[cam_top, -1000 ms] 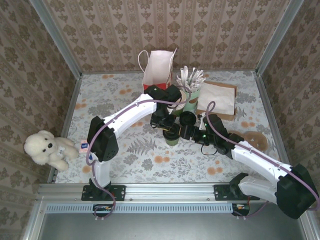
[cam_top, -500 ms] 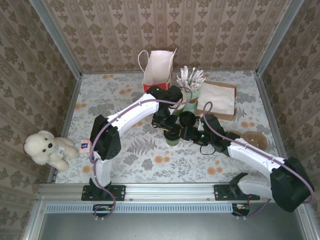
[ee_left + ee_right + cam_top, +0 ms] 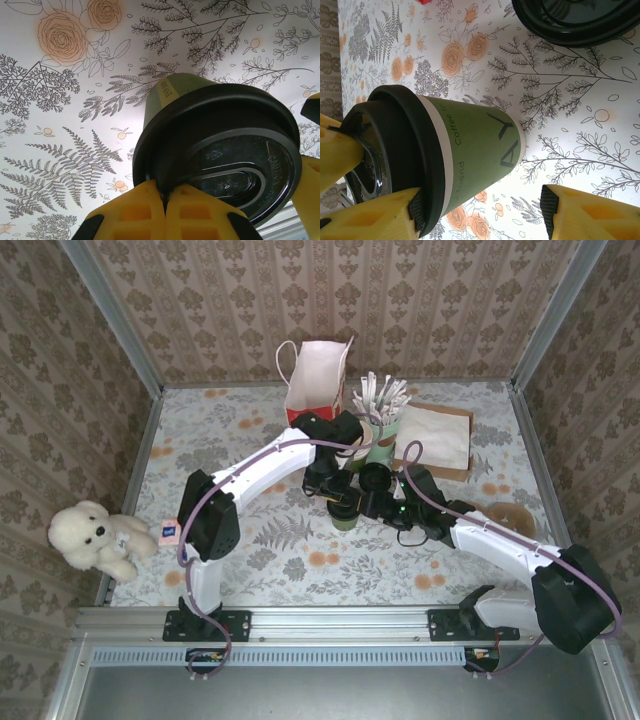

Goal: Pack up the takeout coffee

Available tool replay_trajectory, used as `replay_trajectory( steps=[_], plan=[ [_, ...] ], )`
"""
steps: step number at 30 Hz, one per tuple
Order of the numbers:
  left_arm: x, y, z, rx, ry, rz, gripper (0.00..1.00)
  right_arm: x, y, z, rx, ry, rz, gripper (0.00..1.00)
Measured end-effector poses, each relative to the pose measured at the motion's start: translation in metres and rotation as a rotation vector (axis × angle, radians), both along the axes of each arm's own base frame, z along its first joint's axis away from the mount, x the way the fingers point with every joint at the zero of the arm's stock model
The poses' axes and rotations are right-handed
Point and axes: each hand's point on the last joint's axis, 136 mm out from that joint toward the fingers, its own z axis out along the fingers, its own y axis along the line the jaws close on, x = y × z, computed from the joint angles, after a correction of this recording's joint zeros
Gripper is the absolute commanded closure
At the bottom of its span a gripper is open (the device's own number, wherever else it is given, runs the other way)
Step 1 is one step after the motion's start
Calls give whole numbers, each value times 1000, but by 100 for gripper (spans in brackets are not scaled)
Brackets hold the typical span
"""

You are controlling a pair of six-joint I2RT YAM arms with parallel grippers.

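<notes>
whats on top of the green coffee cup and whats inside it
A black lid sits on the green cup, its rim pinched by the left fingers. The lid covers the opening, so the contents cannot be seen.

Occlusions:
takeout coffee [image 3: 346,521] mostly under arms from above; black disc [image 3: 572,20] cropped at right wrist view's top edge.

Coffee cup [image 3: 480,145]: green wall, white band, black lid [image 3: 415,145] toward frame left, printed lettering on wall. Right hand [image 3: 480,204]: yellow fingers spread, straddling cup; one finger's black pad [image 3: 415,212] touching lid rim, other finger [image 3: 590,212] apart from cup's base end. Third yellow finger [image 3: 335,150], entering at left edge, meets lid top. Black disc [image 3: 575,20] at upper right, apart from cup. Floral bench [image 3: 560,100] beneath all.
</notes>
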Motion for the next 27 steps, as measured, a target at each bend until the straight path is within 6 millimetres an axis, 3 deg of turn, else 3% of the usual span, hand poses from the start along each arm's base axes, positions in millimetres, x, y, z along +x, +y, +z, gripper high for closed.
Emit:
replay_trajectory(
  steps=[6, 19, 27],
  plan=[
    [-1, 0, -1, -22, -13, 0, 100, 1, 0, 0, 2, 1, -5, 43],
    [0, -1, 0, -43, -33, -31, 100, 4, 0, 3, 22, -13, 6, 42],
    [-2, -13, 1, -69, 2, -86, 100, 16, -20, 8, 91, 14, -33, 43]
  ],
)
